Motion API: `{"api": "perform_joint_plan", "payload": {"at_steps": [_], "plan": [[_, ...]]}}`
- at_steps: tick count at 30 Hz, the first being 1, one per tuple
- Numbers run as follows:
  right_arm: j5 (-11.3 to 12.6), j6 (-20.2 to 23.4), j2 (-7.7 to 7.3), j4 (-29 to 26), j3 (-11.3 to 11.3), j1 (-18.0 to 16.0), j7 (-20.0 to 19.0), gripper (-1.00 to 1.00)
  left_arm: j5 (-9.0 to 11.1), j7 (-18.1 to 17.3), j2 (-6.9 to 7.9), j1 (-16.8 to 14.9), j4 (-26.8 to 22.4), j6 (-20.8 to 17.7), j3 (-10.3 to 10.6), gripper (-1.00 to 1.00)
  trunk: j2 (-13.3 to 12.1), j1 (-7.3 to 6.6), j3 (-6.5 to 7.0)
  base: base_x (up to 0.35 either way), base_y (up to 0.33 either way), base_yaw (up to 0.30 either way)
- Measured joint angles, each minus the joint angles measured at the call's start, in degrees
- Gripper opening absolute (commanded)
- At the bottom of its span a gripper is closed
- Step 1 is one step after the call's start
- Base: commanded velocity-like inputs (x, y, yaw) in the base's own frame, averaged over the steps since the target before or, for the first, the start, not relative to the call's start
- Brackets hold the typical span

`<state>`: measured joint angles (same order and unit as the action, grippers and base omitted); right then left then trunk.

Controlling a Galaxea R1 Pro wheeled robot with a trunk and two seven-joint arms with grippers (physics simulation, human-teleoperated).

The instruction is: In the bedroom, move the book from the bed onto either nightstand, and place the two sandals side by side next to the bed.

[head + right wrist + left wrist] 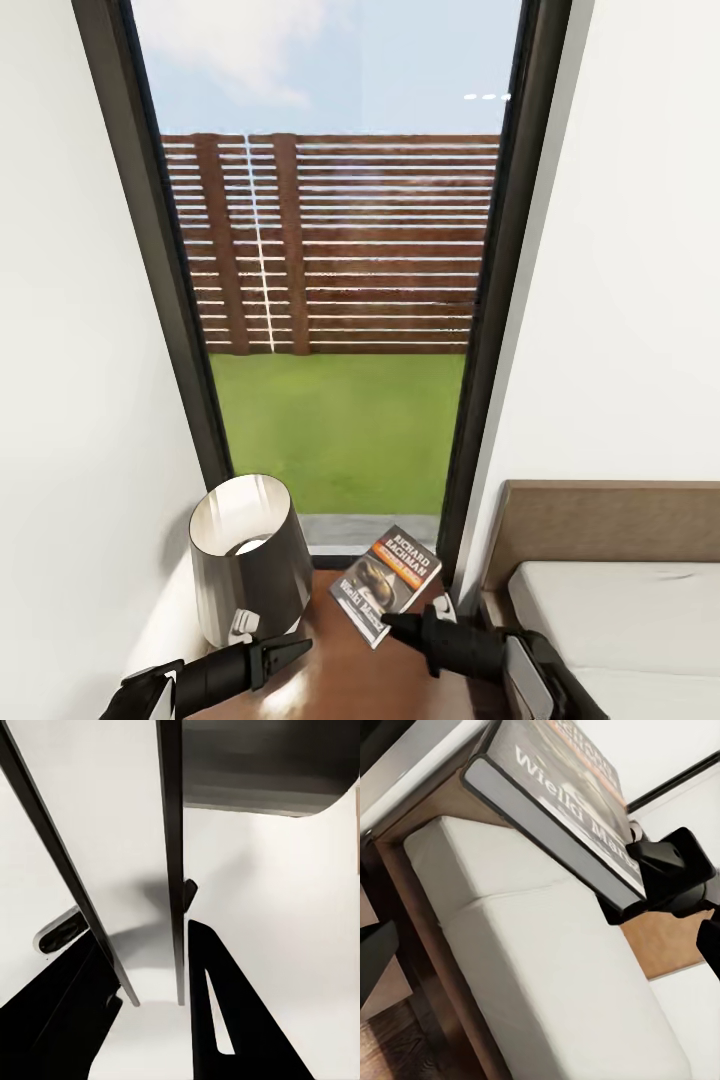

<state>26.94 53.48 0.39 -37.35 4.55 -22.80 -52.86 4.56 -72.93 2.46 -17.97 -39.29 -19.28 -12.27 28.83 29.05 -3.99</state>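
Head view: you are facing the tall window (330,250) with the nightstand (340,670) below it, the lamp (245,565) standing on its left side and the bed (610,620) at the right. The book (387,583) is hanging over the nightstand top, tilted, with its near corner pinched in the right gripper (392,626). You are holding the left gripper (300,650) low beside the lamp base, its jaws spread wide open and carrying nothing.

Left wrist view: you are seeing the book (562,802) edge-on with the right gripper (641,881) clamping its corner, and the grey mattress (540,967) and dark frame lying behind. Whether the book is touching the top cannot be told here.

Right wrist view: you are looking along the jaws, closed on the thin edge of the book (171,855), with the lamp shade (262,765) ahead.

Judgement: you are in the placing step for the book; the sandals step is not yet done. The next move is calling for lowering the book flat onto bare wood clear of the lamp, then parting the jaws and backing out.
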Motion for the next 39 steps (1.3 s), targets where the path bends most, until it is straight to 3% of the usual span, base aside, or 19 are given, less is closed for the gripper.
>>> {"api": "perform_joint_plan", "payload": {"at_steps": [3, 10, 13, 17, 21, 39], "plan": [[1.83, -0.01, 0.00, 2.00, 0.74, 0.00, 0.47, -1.00, -0.01, 0.00, 0.05, 0.00, 0.00, -0.01, 0.00, 1.00, 0.00, 0.00, 0.00, 0.000, 0.000, 0.000], [3.54, 0.11, 0.00, 3.96, 1.23, -0.03, 2.54, -1.00, -0.06, 0.11, 0.04, 0.00, 0.00, -0.07, 0.00, 1.00, 0.00, 0.00, 0.00, 0.000, 0.000, 0.000], [9.33, 0.23, -0.05, 5.43, 1.35, -0.03, 2.87, -1.00, -0.06, 0.11, 0.04, 0.02, 0.01, -0.07, 0.00, 1.00, 0.00, 0.00, 0.00, 0.000, 0.000, 0.000], [11.91, 0.18, -0.02, 5.76, 1.30, -0.01, 2.95, -1.00, -0.06, 0.14, 0.01, 0.06, 0.05, -0.07, 0.00, 1.00, 0.00, 0.00, 0.00, 0.000, 0.000, 0.000], [12.66, 0.14, 0.00, 5.85, 1.28, -0.01, 2.97, -1.00, -0.06, 0.23, 0.00, 0.08, 0.07, -0.07, 0.00, 1.00, 0.00, 0.00, 0.00, 0.000, 0.000, 0.000], [12.59, 0.02, 0.05, 5.88, 0.96, -0.03, 3.05, -1.00, -0.06, 0.24, 0.00, 0.08, 0.21, -0.07, 0.00, 1.00, 7.22, 3.96, -3.24, 0.000, 0.000, 0.000]]}}
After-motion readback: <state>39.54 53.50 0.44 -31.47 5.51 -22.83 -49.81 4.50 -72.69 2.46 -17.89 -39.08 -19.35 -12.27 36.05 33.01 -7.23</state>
